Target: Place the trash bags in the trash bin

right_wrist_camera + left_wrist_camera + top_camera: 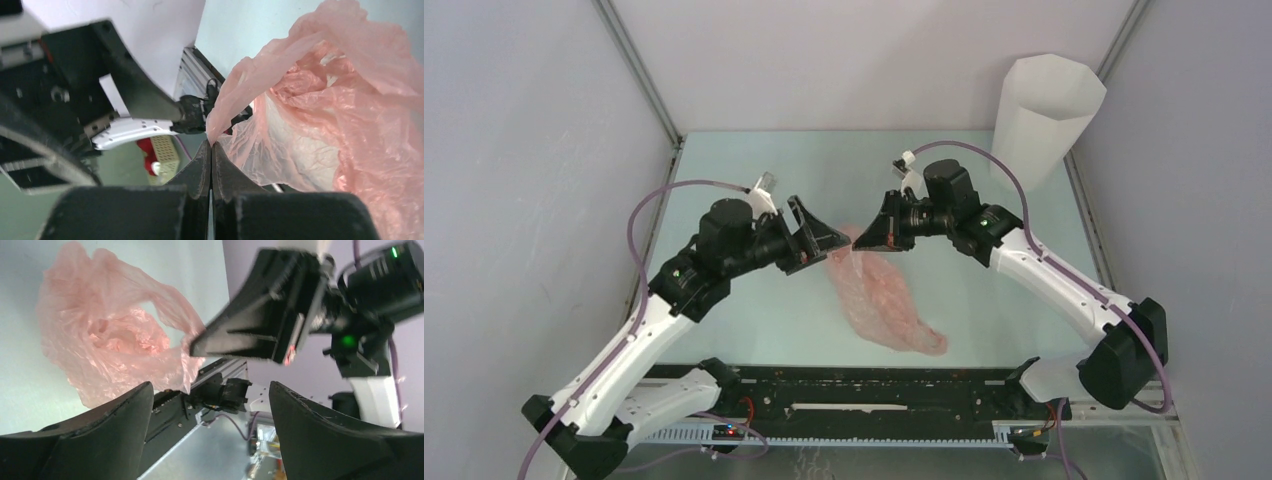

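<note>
Pick-up step: right end effector point(211, 150) pinching the trash bag point(886, 300); transfer to the bin not yet made.

Top view: bag lay crumpled mid-bench point(764, 320), far end raised between the two arms; trash bin point(1044, 115) upright at far right corner, well apart. Left wrist view: left end effector point(210, 385) spread wide, holding nothing, near the film. Right wrist view: fingers pressed together on the bag's edge. Next move, as judged: release over the bench, close the left end effector on the film; trailing film could later catch the rim.
</note>
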Robot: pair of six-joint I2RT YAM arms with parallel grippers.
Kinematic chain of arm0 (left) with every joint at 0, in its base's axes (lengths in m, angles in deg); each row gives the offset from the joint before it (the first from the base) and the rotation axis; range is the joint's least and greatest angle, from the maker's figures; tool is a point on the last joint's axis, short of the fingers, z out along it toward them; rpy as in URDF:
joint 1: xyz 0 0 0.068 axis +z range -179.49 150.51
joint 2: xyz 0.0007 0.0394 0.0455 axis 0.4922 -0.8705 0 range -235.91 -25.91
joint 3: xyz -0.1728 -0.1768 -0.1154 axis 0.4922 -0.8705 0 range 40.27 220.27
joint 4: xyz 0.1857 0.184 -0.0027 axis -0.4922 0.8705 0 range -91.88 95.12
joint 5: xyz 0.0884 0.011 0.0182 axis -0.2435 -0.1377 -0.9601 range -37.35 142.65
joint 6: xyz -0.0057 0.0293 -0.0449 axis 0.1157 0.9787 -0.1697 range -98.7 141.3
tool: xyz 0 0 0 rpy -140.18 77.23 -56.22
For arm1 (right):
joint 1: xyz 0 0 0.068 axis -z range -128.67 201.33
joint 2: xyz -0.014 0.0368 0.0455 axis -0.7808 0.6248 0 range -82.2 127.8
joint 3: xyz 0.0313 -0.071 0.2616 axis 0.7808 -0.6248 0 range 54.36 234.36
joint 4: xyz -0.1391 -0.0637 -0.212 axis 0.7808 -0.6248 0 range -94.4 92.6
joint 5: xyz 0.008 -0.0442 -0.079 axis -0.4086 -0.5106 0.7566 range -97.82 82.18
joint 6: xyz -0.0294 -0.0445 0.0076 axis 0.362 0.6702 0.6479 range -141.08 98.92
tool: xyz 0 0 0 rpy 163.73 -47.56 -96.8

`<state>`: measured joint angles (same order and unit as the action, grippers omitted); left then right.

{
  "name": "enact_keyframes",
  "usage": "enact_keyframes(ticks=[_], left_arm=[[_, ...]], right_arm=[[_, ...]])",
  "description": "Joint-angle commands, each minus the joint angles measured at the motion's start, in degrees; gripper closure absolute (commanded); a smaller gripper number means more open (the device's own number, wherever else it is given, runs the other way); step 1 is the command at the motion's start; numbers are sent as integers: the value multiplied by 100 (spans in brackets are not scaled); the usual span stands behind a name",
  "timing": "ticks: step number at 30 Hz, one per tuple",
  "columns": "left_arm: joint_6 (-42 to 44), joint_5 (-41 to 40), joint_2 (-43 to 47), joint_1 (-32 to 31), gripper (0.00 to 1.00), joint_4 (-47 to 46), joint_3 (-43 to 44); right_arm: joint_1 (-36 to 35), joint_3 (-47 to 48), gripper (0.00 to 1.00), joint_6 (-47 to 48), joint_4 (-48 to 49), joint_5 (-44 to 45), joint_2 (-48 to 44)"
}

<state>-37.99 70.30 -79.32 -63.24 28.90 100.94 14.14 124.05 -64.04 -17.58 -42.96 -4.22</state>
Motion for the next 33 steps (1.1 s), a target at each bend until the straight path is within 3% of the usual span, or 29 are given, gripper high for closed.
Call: enact_keyframes(ticks=[1,5,10,14,20,23,27,28,31,33], left_arm=[[972,-1018,348,-701,9,-761,-281],[2315,-2691,447,-1742,7,-764,-360],[3115,-3536,192,-2015,11,-634,-309],[3459,-3713,-111,-2047,15,-615,-68],[3482,-3370,-508,-2056,21,-803,188],[3416,-3367,-631,-2056,33,-863,238],[3182,-3843,-710,-2056,58,-651,305],[3118,-3967,-681,-2048,64,-615,280],[2900,-4259,-513,-2020,87,-595,78],[2700,-4337,-352,-1913,91,-600,-154]], right_arm=[[144,1,100,-1442,456,-254,126],[194,7,100,-2241,580,-334,163],[141,1,100,-2640,713,-302,144],[63,3,100,-2695,623,-140,115],[-62,1,100,-2809,551,94,86],[-140,1,100,-2774,504,173,79],[-226,186,100,-2392,142,283,156],[-207,273,97,-2197,-13,277,197],[33,529,64,-1477,-692,282,233],[324,664,48,-855,-1218,314,158]])
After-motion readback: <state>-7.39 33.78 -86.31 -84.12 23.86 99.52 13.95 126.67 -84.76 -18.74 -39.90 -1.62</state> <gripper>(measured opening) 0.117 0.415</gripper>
